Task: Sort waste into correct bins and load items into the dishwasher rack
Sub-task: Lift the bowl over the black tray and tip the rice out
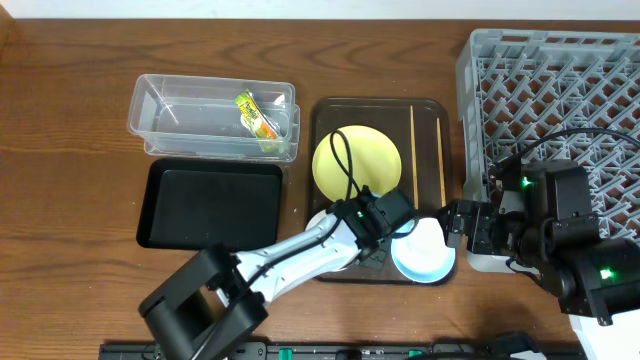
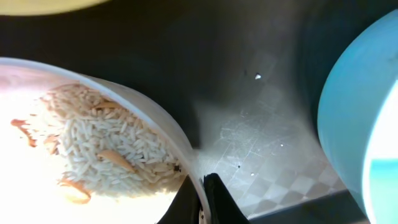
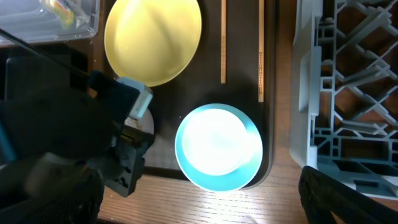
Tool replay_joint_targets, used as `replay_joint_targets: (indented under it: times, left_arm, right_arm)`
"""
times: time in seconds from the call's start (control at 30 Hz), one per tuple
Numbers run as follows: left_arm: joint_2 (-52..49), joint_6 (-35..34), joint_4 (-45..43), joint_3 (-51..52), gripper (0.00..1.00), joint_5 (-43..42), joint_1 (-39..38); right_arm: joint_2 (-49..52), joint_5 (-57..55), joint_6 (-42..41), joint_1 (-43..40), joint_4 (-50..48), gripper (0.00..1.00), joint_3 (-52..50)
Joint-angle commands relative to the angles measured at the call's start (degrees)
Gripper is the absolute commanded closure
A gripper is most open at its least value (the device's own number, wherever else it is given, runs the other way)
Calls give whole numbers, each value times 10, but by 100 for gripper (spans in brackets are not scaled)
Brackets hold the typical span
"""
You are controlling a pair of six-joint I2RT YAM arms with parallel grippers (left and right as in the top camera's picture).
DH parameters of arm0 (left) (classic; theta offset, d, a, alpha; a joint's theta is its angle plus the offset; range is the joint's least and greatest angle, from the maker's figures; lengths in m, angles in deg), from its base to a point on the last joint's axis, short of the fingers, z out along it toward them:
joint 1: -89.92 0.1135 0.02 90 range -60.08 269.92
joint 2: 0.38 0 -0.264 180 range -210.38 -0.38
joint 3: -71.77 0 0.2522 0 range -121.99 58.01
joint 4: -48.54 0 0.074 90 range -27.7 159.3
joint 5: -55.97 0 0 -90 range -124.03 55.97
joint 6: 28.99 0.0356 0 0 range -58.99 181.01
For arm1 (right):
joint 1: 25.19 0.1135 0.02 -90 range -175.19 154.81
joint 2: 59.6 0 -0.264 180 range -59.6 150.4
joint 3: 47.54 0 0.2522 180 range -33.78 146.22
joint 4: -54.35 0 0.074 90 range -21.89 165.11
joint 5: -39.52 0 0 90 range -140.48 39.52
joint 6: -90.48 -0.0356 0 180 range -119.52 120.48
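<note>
Left gripper (image 2: 201, 203) is clamped on the rim of the white bowl (image 2: 93, 155), one finger inside and one outside. The bowl sits at the near edge of the brown tray (image 1: 325, 120) with rice (image 2: 106, 134) and a few orange bits in it. Just to its right on the same tray is the light blue bowl (image 1: 424, 255); its inside is washed out white and I can't tell what's in there. Right gripper (image 1: 462, 228) hangs beside that bowl with its jaws spread wide, holding nothing.

Further back on the tray is the yellow plate (image 1: 357, 160), and the two chopsticks (image 1: 412, 150) lie parallel to its right. Left of the tray is the black tray (image 1: 210, 205). Behind that is the clear tub (image 1: 160, 125) with the wrapper (image 1: 256, 115) inside. The rack (image 1: 560, 90) is far right.
</note>
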Motion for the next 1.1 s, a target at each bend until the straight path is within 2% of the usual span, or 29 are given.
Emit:
replay_joint_targets:
  times: [0.0, 0.17, 0.33, 0.43, 0.53, 0.67, 0.8, 0.9, 1.07]
  left_arm:
    - [20, -5, 10, -3, 94, -17, 10]
    - [113, 11, 47, -7, 94, -31, 51]
    - [236, 79, 49, -6, 94, -148, 149]
    - [293, 111, 64, -6, 94, -240, 243]
    - [319, 171, 104, -6, 94, -340, 347]
    - [313, 266, 146, 6, 94, -460, 468]
    - [284, 334, 142, 52, 94, -590, 563]
    - [251, 386, 131, 87, 94, -680, 613]
    - [173, 434, 116, 116, 94, -797, 676]
  right_arm:
    - [0, 1, -7, -7, 1, 2, -3]
    - [0, 1, -7, -7, 5, 2, -3]
    - [0, 1, -7, -7, 7, 2, -3]
    - [0, 1, -7, -7, 7, 2, -3]
    - [0, 1, -7, -7, 7, 2, -3]
    - [0, 1, -7, -7, 7, 2, -3]
    - [0, 1, -7, -7, 7, 2, -3]
    - [0, 1, -7, -7, 6, 2, -3]
    - [0, 1, -7, -7, 5, 2, -3]
